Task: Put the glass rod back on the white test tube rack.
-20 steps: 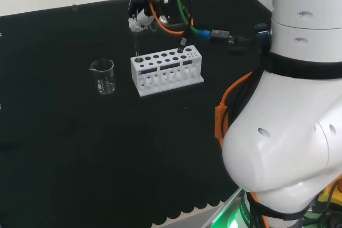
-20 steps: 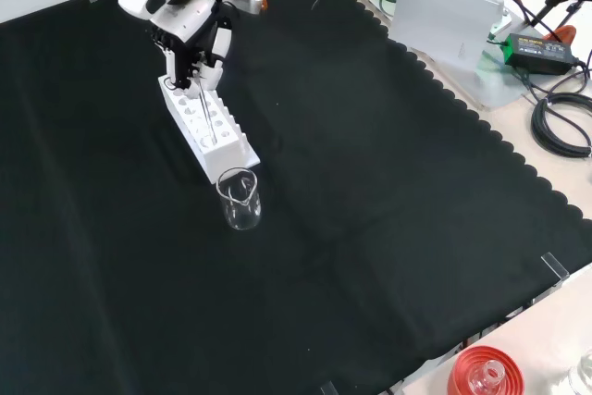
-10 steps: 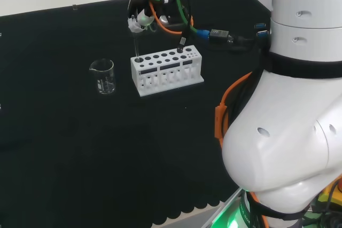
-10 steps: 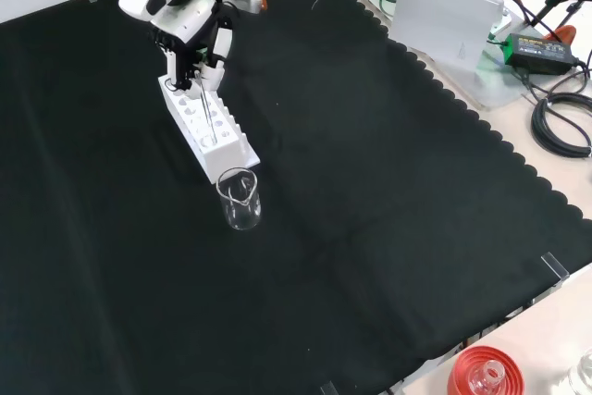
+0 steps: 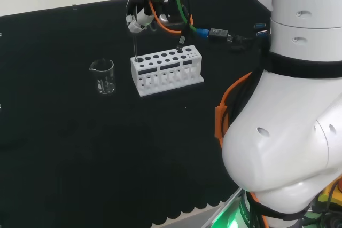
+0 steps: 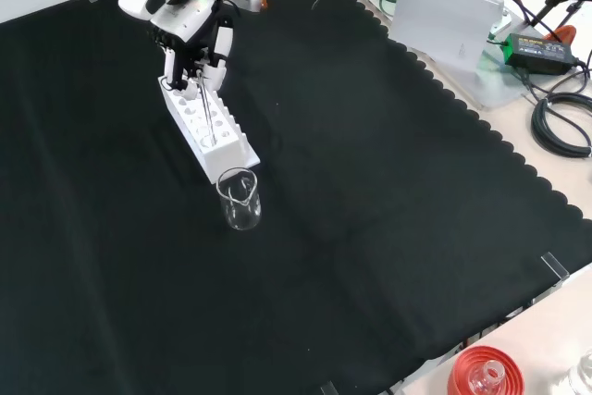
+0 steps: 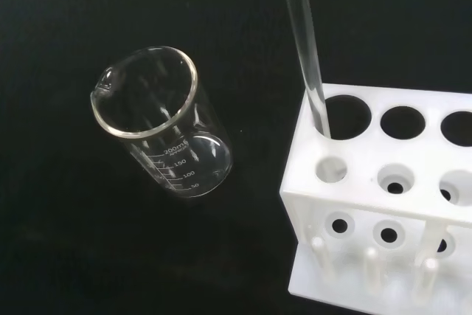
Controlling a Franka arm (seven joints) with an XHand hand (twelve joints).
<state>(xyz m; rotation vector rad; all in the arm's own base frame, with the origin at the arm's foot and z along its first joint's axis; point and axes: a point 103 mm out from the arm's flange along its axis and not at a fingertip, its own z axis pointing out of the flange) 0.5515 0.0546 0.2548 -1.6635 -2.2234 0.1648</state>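
Since a second ago the black and white robot hand has moved a little to the left above the rack in the head view, and the thin clear glass rod between its fingers has moved with it while its lower end stays at the rack's end hole. Nearest in the front view, a red ribbed ring stand with a small piece of glassware on it sits off the cloth at the bottom edge. Farther in, on the black cloth tabletop, an empty clear glass beaker with printed graduations stands upright just beside the near end of the white plastic test tube rack, not touching it as far as the wrist view shows. The rack runs away from the camera toward the hand, which hangs over its far end. The fingers are curled and pinching the rod's upper end (its tip is hidden among them). The rod slants slightly from upright and its lower end dips into the large corner hole of the rack, the hole closest to the beaker. Whether the rod reaches the rack's lower shelf cannot be told.
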